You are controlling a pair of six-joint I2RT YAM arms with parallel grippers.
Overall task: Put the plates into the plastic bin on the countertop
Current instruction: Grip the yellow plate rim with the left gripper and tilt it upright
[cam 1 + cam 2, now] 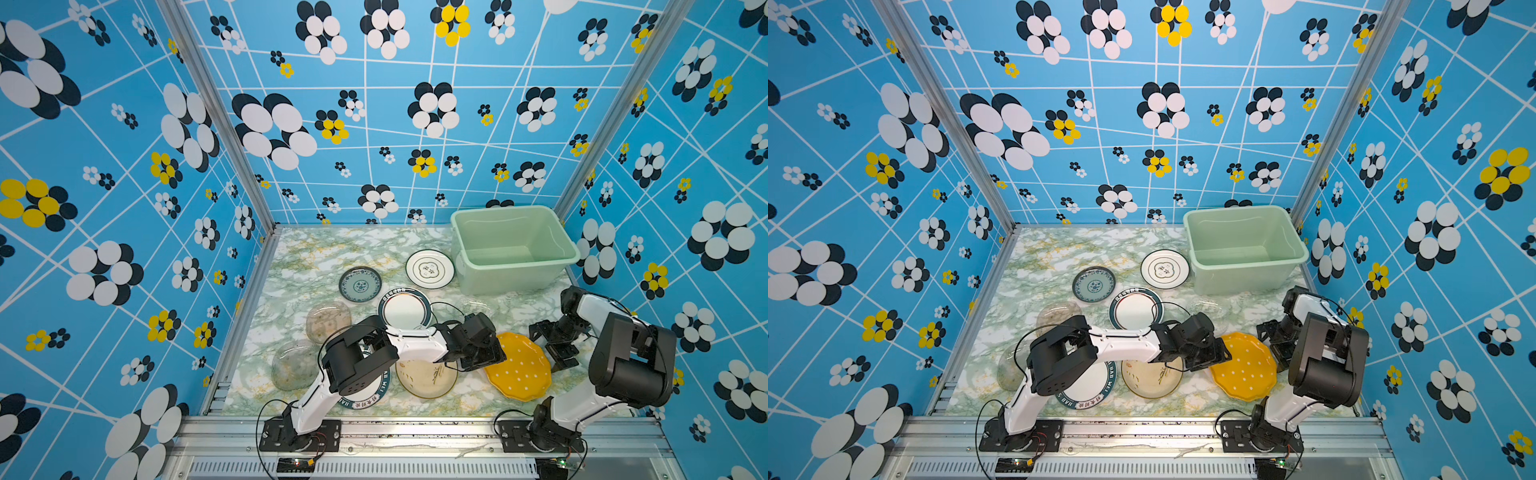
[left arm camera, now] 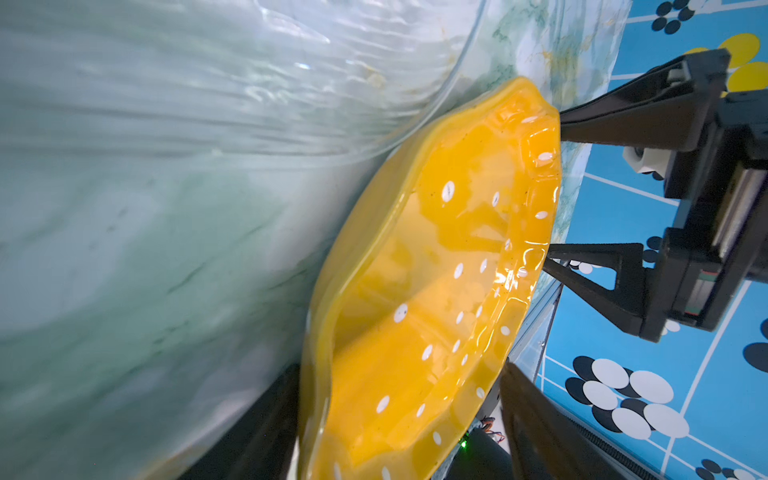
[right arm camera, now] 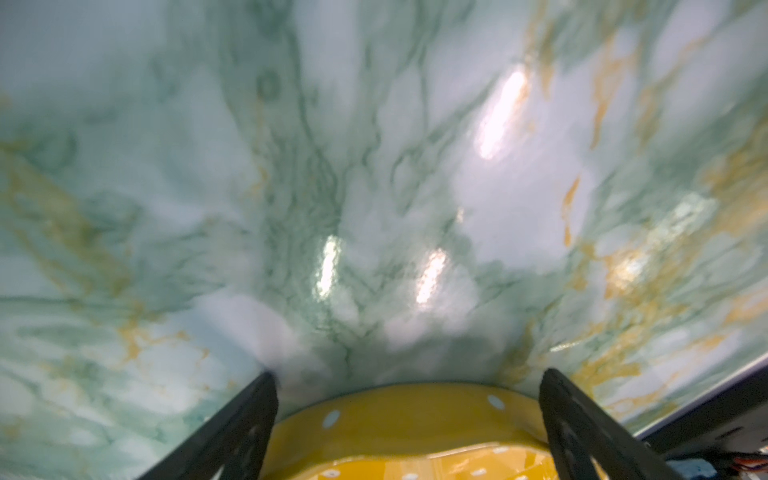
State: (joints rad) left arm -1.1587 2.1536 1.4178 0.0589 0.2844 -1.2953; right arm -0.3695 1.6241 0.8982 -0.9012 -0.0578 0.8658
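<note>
Rim of the yellow dotted plate [image 1: 519, 374] sits between the parted left jaws — right jaws, wide, flank the opposite rim.

I am two matching arms. My left arm [image 1: 415, 347] and right arm [image 1: 573, 409] wear smooth white shells over the links, and my joints sit in bulky black housings [image 1: 357, 368], one dotted with small holes. Thin black cables [image 1: 258, 428] loop beside me. My bases [image 1: 299, 434] are black plates with silver screws. My right gripper [image 3: 408, 374] has flat black fingers [image 3: 232, 428] tapering to points.
</note>
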